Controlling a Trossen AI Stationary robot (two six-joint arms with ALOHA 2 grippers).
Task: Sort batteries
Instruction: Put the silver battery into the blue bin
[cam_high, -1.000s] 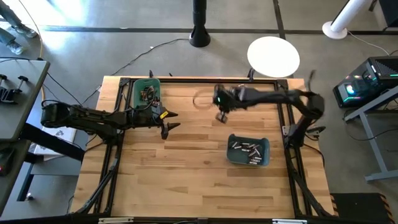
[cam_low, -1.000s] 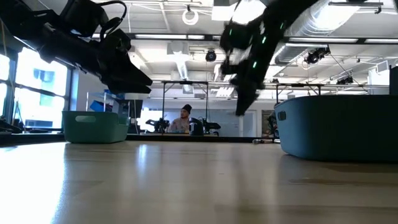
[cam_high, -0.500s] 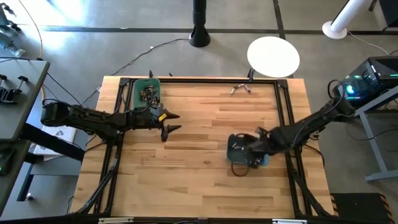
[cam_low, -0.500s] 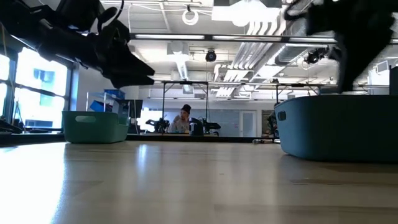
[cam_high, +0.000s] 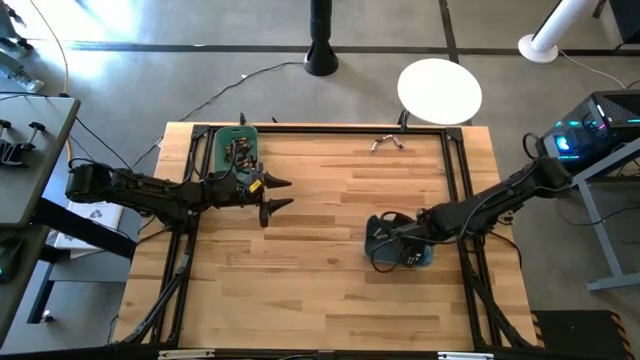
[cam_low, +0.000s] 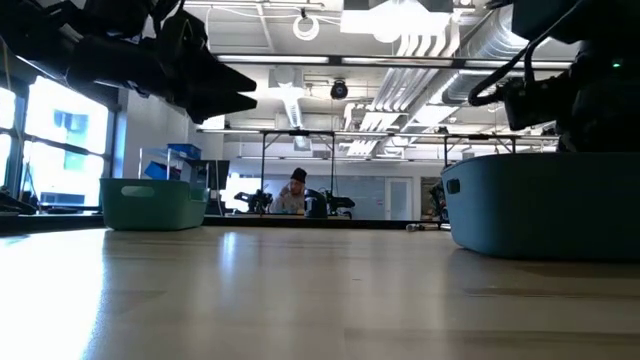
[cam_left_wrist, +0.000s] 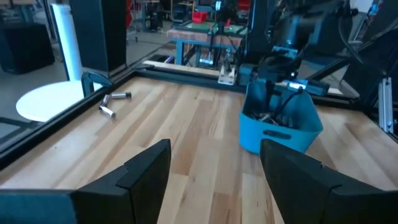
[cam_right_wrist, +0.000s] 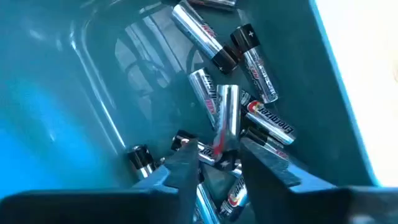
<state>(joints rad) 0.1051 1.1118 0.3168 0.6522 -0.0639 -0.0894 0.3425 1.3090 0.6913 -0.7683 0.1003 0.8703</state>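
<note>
The wooden table (cam_high: 320, 260) fills the middle of the room, framed by dark rails, with both dark arms reaching in over it. The left arm stretches from the left edge, and its left gripper (cam_high: 275, 194) hangs above the boards just beside the green bin (cam_high: 218, 150) at the far left corner; its two fingers (cam_left_wrist: 146, 171) are spread wide apart with nothing between them. The right arm comes in from the right edge and bends down into the blue bin (cam_high: 425, 254) near the table's right side, where the right gripper (cam_right_wrist: 217, 163) is sunk among the batteries (cam_right_wrist: 239, 118). Its fingers stand a little apart on either side of one upright silver cell, close to it, but I cannot tell whether they actually press on it. The other cells lie in a loose heap on the bin's floor, silver with black ends and red lettering. More small dark cells sit inside the green bin, and three loose batteries (cam_high: 385, 142) lie on the boards near the far rail. Far behind the table a person (cam_low: 296, 192) sits at a desk.
</note>
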